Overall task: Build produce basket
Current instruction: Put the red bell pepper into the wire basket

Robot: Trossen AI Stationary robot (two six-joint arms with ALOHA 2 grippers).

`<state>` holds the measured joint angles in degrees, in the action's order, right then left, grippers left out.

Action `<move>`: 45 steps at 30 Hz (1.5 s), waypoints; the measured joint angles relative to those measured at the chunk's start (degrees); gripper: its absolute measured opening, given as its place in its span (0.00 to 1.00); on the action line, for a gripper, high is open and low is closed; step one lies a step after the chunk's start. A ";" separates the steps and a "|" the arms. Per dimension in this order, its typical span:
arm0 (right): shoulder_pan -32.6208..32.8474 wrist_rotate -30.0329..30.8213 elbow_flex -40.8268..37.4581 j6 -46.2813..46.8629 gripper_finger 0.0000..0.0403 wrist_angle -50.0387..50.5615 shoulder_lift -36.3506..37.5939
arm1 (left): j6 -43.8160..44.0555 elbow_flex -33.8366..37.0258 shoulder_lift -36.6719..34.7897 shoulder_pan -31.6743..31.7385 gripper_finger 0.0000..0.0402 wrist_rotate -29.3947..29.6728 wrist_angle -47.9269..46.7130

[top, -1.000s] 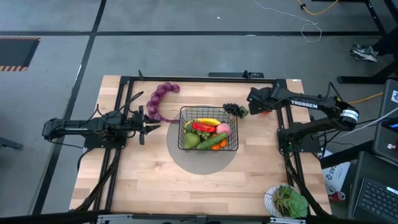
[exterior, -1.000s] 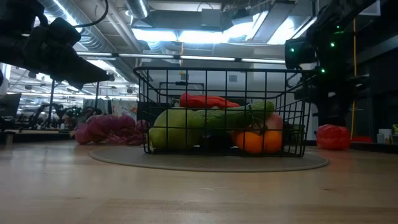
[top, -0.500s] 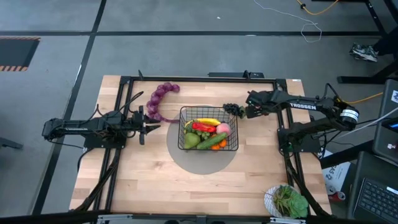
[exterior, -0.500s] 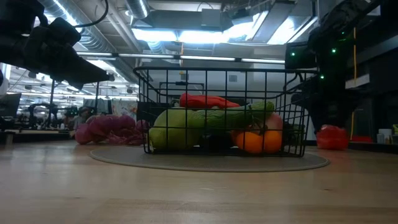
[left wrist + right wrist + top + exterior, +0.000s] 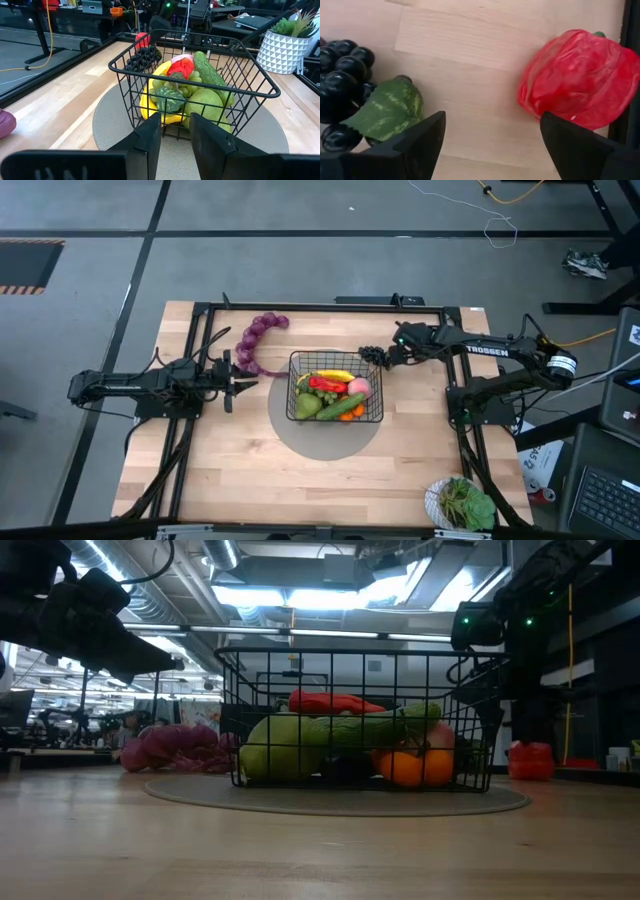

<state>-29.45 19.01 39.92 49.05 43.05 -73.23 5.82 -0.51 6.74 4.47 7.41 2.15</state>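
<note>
A wooden table (image 5: 250, 470) over grey floor; the basket (image 5: 335, 401) of produce sits mid-table on a round mat (image 5: 325, 442). The right gripper (image 5: 388, 356) is spread wide beside the dark grapes (image 5: 373, 355); the left gripper (image 5: 232, 383), narrowly parted, holds nothing

Lower half of frame: bare counter (image 5: 300, 480), free passage.
Centre: basket (image 5: 335, 402) full of produce, blocks low passes.
Upper left of basket: purple grape string (image 5: 255, 340).
Basket's upper right corner: dark grapes (image 5: 373, 356) beside right hand (image 5: 388, 356).
Lower right corner: white bowl of greens (image 5: 462, 504).
</note>
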 joint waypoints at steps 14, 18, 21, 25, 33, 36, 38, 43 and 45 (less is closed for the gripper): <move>4.09 9.47 0.00 9.68 0.80 0.86 0.00 | 0.00 0.01 -0.01 0.01 0.24 0.01 0.00; 4.55 14.59 0.02 17.40 0.80 3.05 0.00 | 0.00 0.00 -0.01 0.00 0.24 0.01 0.00; 4.20 14.98 0.02 18.28 0.80 4.72 0.00 | 0.00 -0.01 -0.01 0.01 0.24 0.01 0.00; 2.96 16.32 -0.78 20.09 0.80 7.17 0.00 | 0.00 -0.01 0.00 0.02 0.24 0.01 0.00; 0.33 15.49 -11.07 22.61 0.80 -8.46 -0.02 | 0.00 0.00 0.00 0.00 0.24 0.01 0.00; 0.03 15.36 -14.16 21.61 0.80 -14.84 -0.02 | 0.00 -0.01 -0.01 0.02 0.24 0.00 0.00; -0.05 15.55 -14.89 21.52 0.80 -15.35 -0.02 | -0.02 0.01 -0.01 0.00 0.24 0.01 0.00; -0.06 15.86 -15.06 21.69 0.80 -14.81 -0.02 | -0.01 -0.01 0.00 0.01 0.24 0.00 0.01; -0.06 16.38 -15.03 21.82 0.80 -15.48 -0.02 | -0.01 0.00 0.00 0.00 0.24 -0.01 0.00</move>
<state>-29.52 35.40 24.89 70.87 27.57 -73.25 5.81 -0.51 6.74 4.48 7.40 2.15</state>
